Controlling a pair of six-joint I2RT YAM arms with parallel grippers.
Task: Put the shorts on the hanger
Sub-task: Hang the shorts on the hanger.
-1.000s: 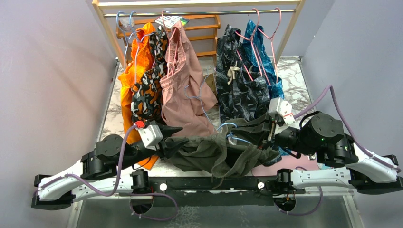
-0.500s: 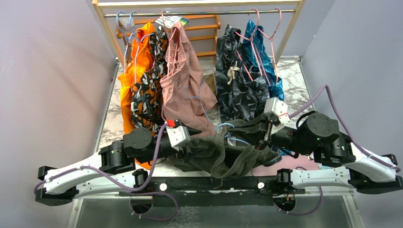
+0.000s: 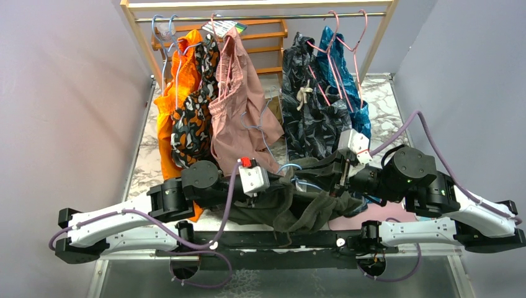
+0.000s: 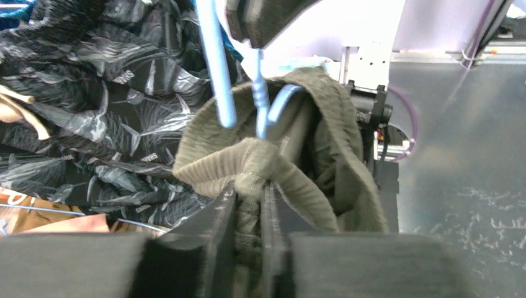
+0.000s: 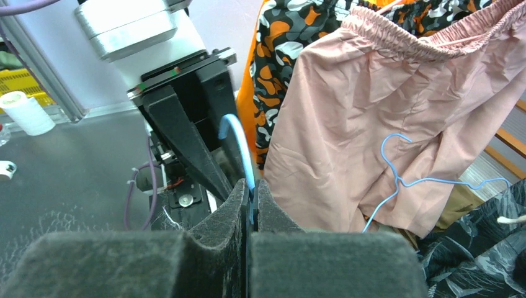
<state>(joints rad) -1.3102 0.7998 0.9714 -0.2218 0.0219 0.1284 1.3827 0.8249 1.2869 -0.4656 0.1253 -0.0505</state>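
The dark olive shorts (image 3: 291, 203) lie bunched at the table's near middle, between both arms. My left gripper (image 3: 273, 186) is shut on a fold of the shorts' ribbed cloth (image 4: 251, 180). The light-blue wire hanger (image 3: 296, 166) sticks out of the cloth; in the left wrist view its wire (image 4: 222, 74) runs up just beyond the fold. My right gripper (image 3: 324, 172) is shut on the hanger's wire (image 5: 240, 144), which curves up from between its pads (image 5: 270, 198). Part of the hanger's neck and arms shows in the shorts' opening; the rest is hidden.
A wooden rack (image 3: 139, 37) at the back holds orange, patterned, dusty-pink (image 3: 239, 105) and dark leaf-print shorts (image 3: 310, 112) on hangers. A loose blue hanger (image 5: 403, 180) rests against the pink shorts. A pink mat (image 3: 366, 218) lies under the right arm.
My left arm has reached right, from the shorts' left edge into the bunched cloth, and its open jaws have shut on it. The right gripper has edged left, still holding the hanger.
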